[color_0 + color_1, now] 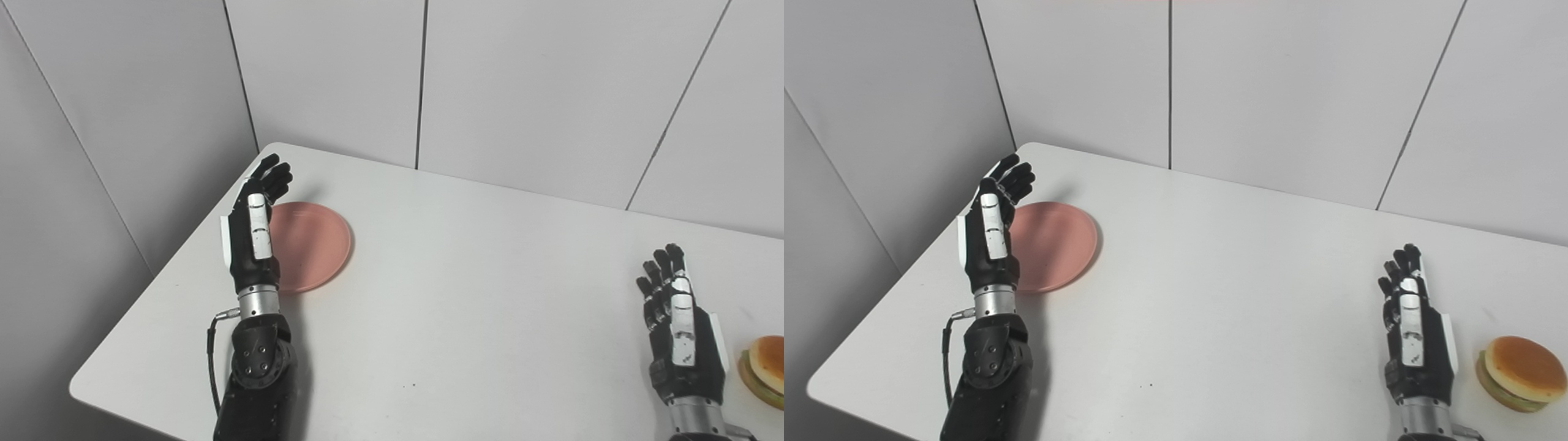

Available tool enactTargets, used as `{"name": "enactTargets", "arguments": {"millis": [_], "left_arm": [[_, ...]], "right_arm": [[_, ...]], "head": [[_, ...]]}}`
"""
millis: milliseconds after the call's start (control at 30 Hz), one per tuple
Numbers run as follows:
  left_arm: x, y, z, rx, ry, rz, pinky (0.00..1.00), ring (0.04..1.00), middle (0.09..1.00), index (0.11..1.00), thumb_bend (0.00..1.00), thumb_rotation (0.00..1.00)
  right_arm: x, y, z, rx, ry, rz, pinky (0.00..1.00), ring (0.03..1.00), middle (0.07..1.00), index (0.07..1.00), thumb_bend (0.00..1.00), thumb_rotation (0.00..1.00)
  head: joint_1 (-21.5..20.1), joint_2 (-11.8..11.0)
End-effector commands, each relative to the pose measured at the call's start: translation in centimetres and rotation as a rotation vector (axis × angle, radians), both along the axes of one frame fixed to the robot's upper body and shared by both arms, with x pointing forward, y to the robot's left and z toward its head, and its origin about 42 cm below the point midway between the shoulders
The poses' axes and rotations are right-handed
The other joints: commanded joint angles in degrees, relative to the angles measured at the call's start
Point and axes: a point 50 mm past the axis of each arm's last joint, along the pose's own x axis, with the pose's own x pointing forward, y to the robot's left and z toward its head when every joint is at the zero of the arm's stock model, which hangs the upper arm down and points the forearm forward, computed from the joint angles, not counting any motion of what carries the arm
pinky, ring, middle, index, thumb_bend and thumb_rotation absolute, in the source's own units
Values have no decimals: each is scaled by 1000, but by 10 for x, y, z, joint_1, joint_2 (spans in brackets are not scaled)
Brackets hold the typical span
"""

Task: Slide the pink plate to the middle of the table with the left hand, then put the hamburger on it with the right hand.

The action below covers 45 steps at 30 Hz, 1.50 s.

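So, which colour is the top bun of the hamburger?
Golden orange-brown; the hamburger shows best in the right eye view.

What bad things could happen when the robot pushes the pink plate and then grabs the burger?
The pink plate lies near the table's far left corner, by the wall. The left hand stands at its left edge; a push that glances off could spin or tip it rather than slide it to the middle.

The hamburger sits beside the open right hand, close to the near right edge. A clumsy reach might knock it off.
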Motion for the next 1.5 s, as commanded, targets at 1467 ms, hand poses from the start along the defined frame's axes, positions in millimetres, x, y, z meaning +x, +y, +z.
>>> {"name": "enactTargets", "arguments": {"millis": [1467], "left_arm": [[25, 64, -42, 13, 310, 9, 924, 857, 845, 825, 625, 1000]], "right_arm": [[-15, -11, -29, -1, 75, -16, 1000, 1000, 1000, 1000, 494, 884]], "head": [[0, 1]]}}
